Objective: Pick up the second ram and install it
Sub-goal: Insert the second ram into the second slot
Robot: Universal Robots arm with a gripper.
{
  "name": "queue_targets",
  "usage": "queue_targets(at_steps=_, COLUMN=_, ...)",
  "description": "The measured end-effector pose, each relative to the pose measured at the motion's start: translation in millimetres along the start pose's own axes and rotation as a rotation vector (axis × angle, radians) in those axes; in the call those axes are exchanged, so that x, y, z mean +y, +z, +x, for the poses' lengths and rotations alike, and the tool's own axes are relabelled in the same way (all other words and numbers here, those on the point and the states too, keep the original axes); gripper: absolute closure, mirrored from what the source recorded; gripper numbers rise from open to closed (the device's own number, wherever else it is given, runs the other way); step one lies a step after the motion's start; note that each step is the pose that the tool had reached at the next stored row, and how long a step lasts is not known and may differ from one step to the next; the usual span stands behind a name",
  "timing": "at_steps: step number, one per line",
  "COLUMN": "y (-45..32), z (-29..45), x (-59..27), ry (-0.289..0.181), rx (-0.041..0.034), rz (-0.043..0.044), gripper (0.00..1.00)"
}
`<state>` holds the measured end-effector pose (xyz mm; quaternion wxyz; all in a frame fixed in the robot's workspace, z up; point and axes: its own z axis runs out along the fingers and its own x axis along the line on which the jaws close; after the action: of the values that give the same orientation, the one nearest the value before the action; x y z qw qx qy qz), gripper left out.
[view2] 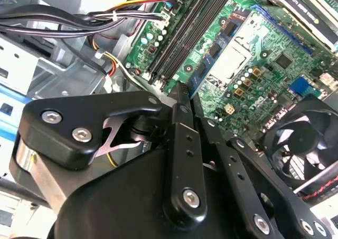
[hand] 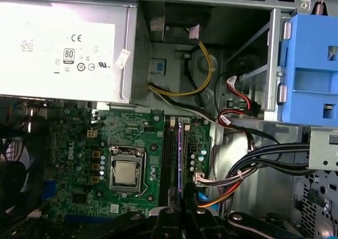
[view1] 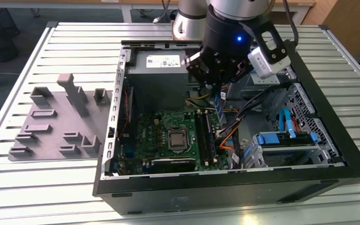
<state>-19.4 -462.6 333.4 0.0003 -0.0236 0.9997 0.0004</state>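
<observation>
Slatted metal bench (view1: 55,187) carries an open case (view1: 230,185) and, beside it toward the exterior view's left, a grey tray (view1: 55,126). I see the gripper (view1: 219,89) at the case's open top above the motherboard (view1: 167,136), its fingers closed on the ram (view1: 221,108), a blue stick held edge-down over the slots (hand: 168,160). In the first wrist view, the ram (hand: 180,154) lies parallel with them, near the CPU socket (hand: 127,171).
</observation>
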Motion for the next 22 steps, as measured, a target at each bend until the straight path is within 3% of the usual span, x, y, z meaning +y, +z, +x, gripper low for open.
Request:
queue_targets(at_steps=5, y=8.3, z=0.1, x=0.0, ry=0.007, rx=0.0011, rz=-0.0002, gripper=0.86)
queue_targets(at_steps=13, y=12.1, z=3.2, x=0.1, ry=0.022, rx=0.0032, rz=-0.0006, gripper=0.86)
queue_targets(at_steps=22, y=27.9, z=3.6, x=-0.5, ry=0.040, rx=0.0080, rz=-0.0001, gripper=0.86)
